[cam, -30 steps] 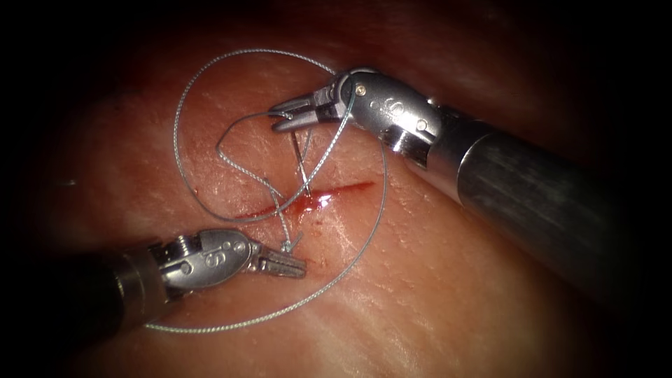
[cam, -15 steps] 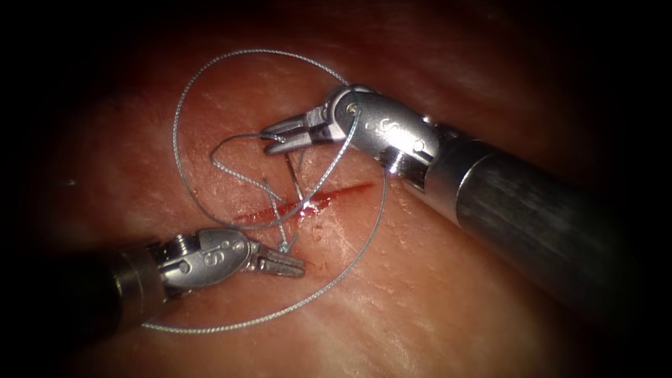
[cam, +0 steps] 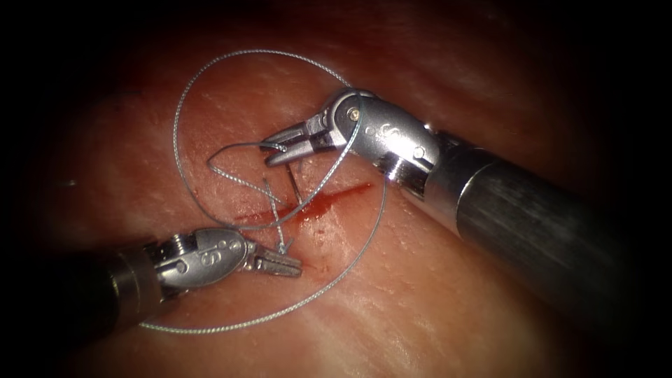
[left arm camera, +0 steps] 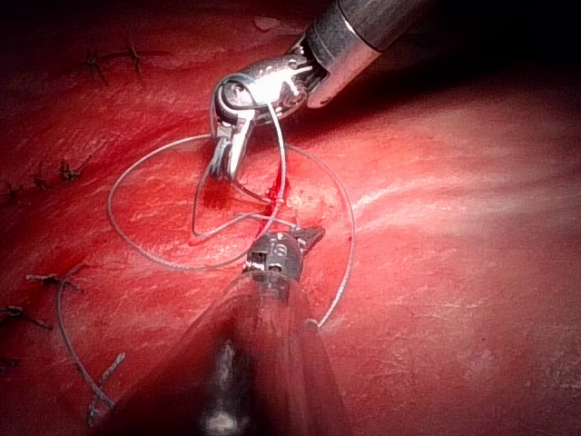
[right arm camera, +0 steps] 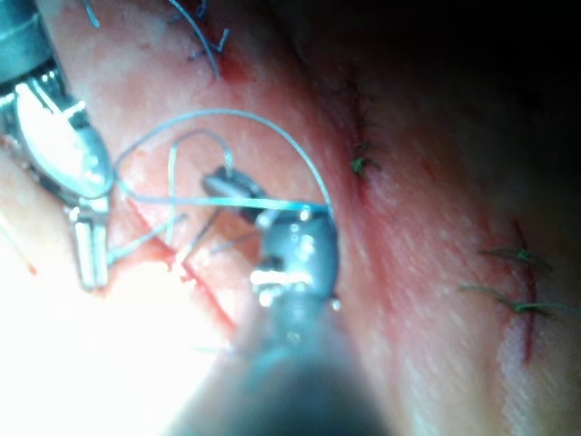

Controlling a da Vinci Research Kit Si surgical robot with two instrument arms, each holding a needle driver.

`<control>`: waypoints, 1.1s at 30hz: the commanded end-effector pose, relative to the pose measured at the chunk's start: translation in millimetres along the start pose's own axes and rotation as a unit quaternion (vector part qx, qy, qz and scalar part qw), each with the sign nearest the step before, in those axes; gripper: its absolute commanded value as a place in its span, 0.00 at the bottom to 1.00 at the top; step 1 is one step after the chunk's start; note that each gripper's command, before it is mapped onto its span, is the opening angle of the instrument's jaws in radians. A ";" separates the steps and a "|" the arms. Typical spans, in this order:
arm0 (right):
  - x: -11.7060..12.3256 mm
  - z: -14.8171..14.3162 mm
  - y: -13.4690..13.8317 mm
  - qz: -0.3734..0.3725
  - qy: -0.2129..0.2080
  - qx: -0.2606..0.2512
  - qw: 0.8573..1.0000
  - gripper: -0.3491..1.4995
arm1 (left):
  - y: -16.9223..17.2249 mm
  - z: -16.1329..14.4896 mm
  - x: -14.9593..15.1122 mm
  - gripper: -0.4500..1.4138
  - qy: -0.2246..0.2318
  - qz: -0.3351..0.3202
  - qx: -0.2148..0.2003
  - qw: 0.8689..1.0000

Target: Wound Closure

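Observation:
The cut runs slantwise across the tissue, with red fluid at its middle. My right tool is shut on the curved needle near its rear end. The needle stands steeply, and its point is down in the cut. Thread circles both tools in a wide loop and lies over the right tool's wrist. My left tool lies low on the left side of the cut, jaws shut, with a short thread end just above them. The left wrist view shows the right tool over the left tool.
Older stitched cuts with dark knots lie to the side on the tissue. The right tool's thick shaft crosses the right half of the endoscope view. A loose thread loop trails below the left tool.
The right tool has come down and slightly left toward the cut, carrying the needle lower into it. The small thread loop beside it has shifted left. The left tool has barely moved.

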 end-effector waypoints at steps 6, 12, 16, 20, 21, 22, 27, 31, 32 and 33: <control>-0.1 0.3 1.2 0.069 0.002 0.001 0.998 0.00 | -0.3 0.6 -0.3 0.04 0.000 0.001 -0.001 1.000; -0.5 0.3 1.3 0.134 0.007 0.001 0.991 0.00 | -0.3 0.6 -0.3 0.04 0.000 0.001 -0.001 1.000; -1.5 0.9 0.4 0.204 0.011 0.006 0.979 0.00 | -0.3 0.5 -0.3 0.04 0.000 0.001 -0.001 1.000; -2.1 1.0 -0.6 0.273 0.020 0.008 0.962 0.00 | -0.2 0.5 -0.3 0.03 0.000 0.001 -0.001 1.000; -2.1 0.9 -0.6 0.284 0.023 0.008 0.959 0.00 | -0.2 0.5 -0.3 0.03 0.000 0.001 -0.001 1.000; -2.1 0.9 -0.6 0.284 0.023 0.008 0.959 0.00 | -0.2 0.5 -0.3 0.03 0.000 0.001 -0.001 1.000; -2.0 0.5 -1.5 0.354 0.030 0.027 0.934 0.00 | -0.3 0.6 -0.2 0.03 0.000 0.001 -0.001 1.000; -1.7 0.8 -2.6 0.382 0.044 0.043 0.922 0.00 | -0.3 0.7 -0.2 0.03 0.000 0.000 0.000 1.000; -1.7 0.9 -2.9 0.385 0.048 0.047 0.920 0.00 | -0.3 0.7 -0.1 0.03 0.000 0.000 0.000 1.000; -1.7 0.9 -2.9 0.385 0.048 0.047 0.920 0.00 | -0.3 0.7 -0.1 0.03 0.000 0.000 0.000 1.000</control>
